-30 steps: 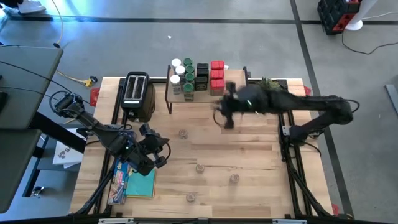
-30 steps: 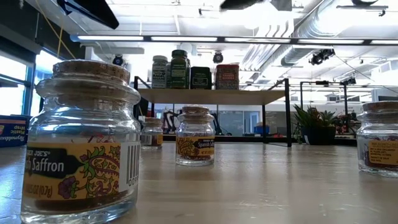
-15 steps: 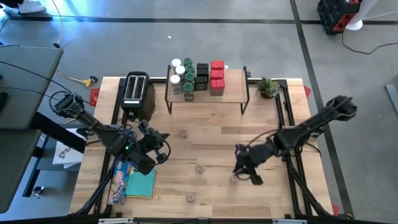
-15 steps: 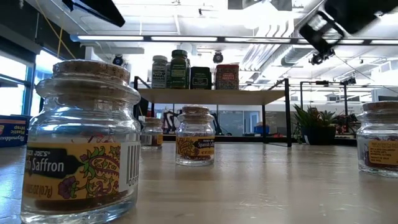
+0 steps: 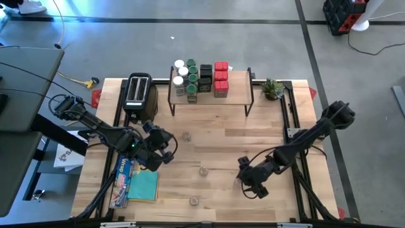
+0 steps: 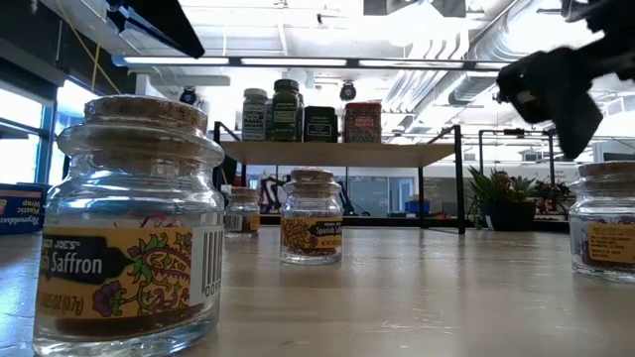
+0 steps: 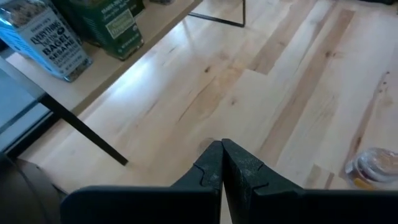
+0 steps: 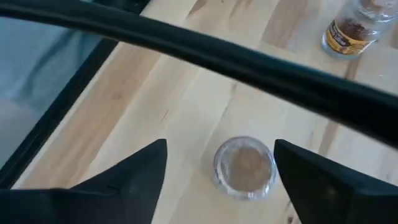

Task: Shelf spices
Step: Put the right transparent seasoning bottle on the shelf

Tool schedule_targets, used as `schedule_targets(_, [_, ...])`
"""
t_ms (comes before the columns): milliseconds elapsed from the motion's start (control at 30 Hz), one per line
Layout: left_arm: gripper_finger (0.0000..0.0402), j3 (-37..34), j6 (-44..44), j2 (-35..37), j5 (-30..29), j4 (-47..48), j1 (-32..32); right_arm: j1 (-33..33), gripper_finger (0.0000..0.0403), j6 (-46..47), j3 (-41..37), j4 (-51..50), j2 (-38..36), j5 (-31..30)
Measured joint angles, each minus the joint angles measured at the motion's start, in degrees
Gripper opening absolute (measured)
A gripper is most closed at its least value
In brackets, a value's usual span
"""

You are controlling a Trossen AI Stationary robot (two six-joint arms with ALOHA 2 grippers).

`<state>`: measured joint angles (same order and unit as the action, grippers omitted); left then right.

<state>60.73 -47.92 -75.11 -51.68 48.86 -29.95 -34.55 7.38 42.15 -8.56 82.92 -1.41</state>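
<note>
From above, the shelf (image 5: 211,94) stood at the upper middle of the frame with white-lidded and green-lidded jars, black boxes and red tins (image 5: 220,78) crowded on its left half. The right gripper (image 5: 248,182) hung at lower right of centre, covering the small jar beneath it. Other cork-topped jars (image 5: 204,170) lay scattered on the table (image 5: 266,130). The left gripper (image 5: 166,150) waited left of centre, above the blue foil box (image 5: 120,180).

In the low view a Saffron jar (image 6: 134,223) filled the left foreground; a jar at the right edge (image 6: 605,228) was cut off, with the blurred right gripper (image 6: 561,84) above it.

The left wrist view showed the left gripper (image 7: 221,163) with fingers pressed together over bare wood.

In the right wrist view the right gripper (image 8: 221,163) had its fingers spread wide on either side of a cork-topped jar (image 8: 244,166), apart from it.
</note>
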Motion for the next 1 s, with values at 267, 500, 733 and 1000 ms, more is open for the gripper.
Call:
schedule_targets(267, [0.0,0.0,0.02,0.0,1.46,-0.71,0.0,0.01,0.03,1.59,0.0,5.59,6.52,-7.58])
schedule_targets(500, [0.0,0.0,0.04,0.0,1.66,-0.74,-0.02,0.01,0.0283,4.26,0.0,5.61,8.91,-7.08])
schedule_targets(733, [0.0,0.0,0.07,0.0,1.66,-0.72,-0.07,-1.16,0.0198,6.79,0.0,4.18,8.96,-7.71])
schedule_targets(1000, [0.0,0.0,0.11,0.0,1.48,-0.85,-0.07,0.59,0.016,9.47,3.3,-3.34,4.17,-12.44])
